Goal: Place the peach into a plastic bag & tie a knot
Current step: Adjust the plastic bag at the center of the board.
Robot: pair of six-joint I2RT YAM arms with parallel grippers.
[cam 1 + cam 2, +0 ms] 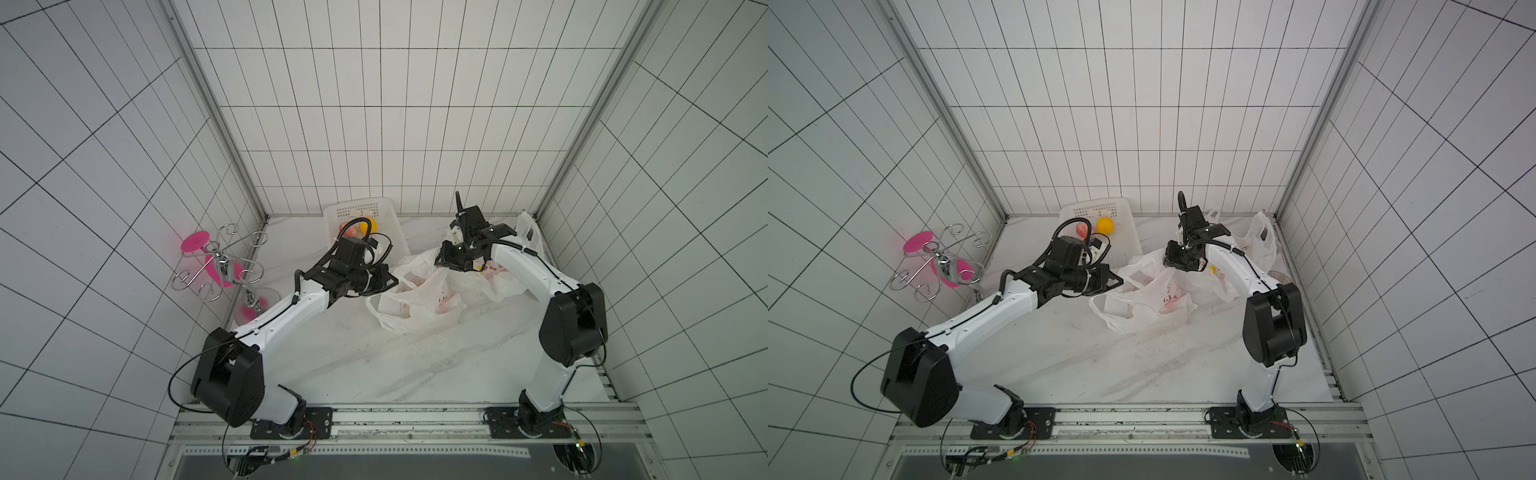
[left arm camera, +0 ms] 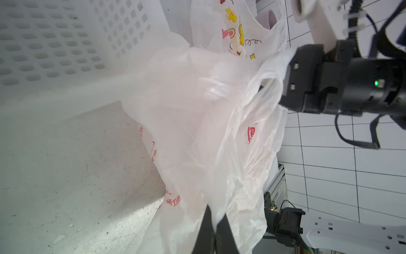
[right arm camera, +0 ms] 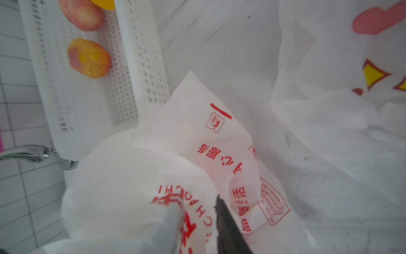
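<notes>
A white plastic bag (image 1: 415, 299) with red print lies crumpled mid-table in both top views (image 1: 1142, 299). A pinkish shape (image 1: 1169, 305) shows through its film; I cannot tell what it is. Two peaches (image 3: 89, 58) lie in the white basket (image 1: 386, 216). My left gripper (image 2: 216, 214) is shut on the bag's near edge, on the bag's left side in a top view (image 1: 395, 284). My right gripper (image 3: 195, 206) stands at the bag's far right handle (image 1: 440, 259), jaws apart. One dark finger (image 3: 228, 228) shows; bag film (image 3: 131, 187) drapes over the other.
A second bag (image 1: 494, 274) with cartoon print lies behind the right arm near the right wall. A yellow fruit (image 1: 1105, 225) shares the basket at the back. A chrome wire rack with pink parts (image 1: 224, 266) stands by the left wall.
</notes>
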